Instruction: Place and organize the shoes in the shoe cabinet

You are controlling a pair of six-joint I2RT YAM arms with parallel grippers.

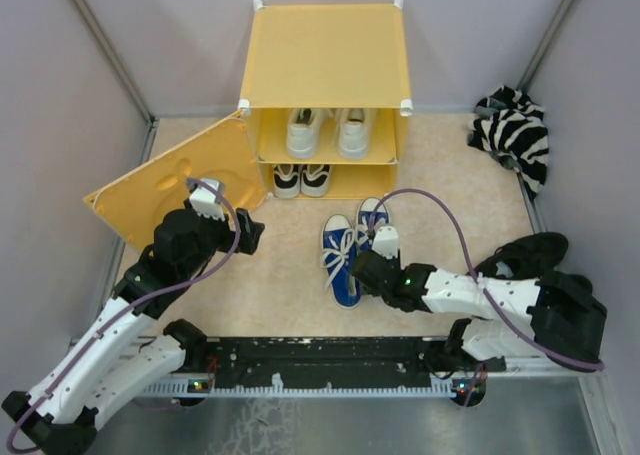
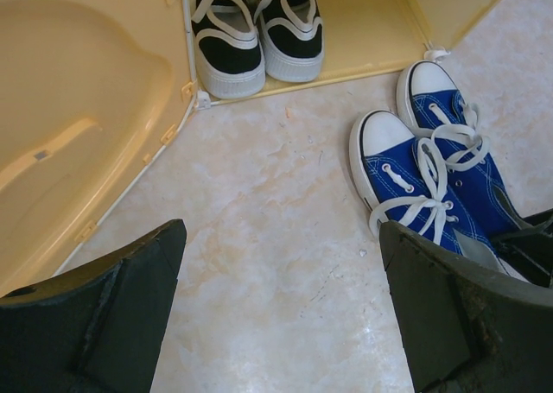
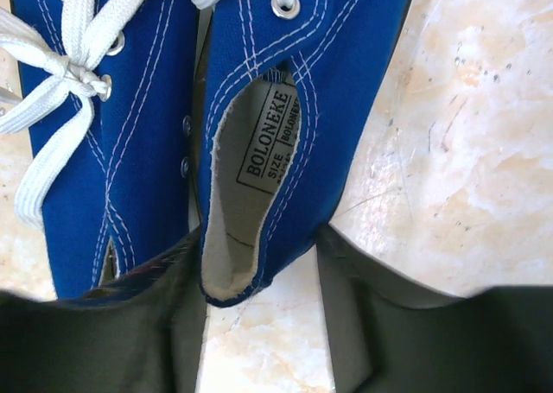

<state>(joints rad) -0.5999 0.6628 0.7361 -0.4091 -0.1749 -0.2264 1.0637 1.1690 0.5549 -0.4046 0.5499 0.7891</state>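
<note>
my right hand point(image 3: 257, 237) half-open astride the heel of 1 blue sneaker point(image 3: 346, 82), not clamped | sneaker on counter point(image 1: 450, 225), long axis straight ahead of me, toe toward shoe cabinet point(image 1: 325, 65) | my left hand point(image 2: 281, 233) wide open, empty, farther off

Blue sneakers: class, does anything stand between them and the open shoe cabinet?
Nothing visible does. Bare floor lies between the blue sneakers and the shoe cabinet, whose door hangs open to the left. The black-and-white sneakers fill only the lower compartment's left half.
</note>
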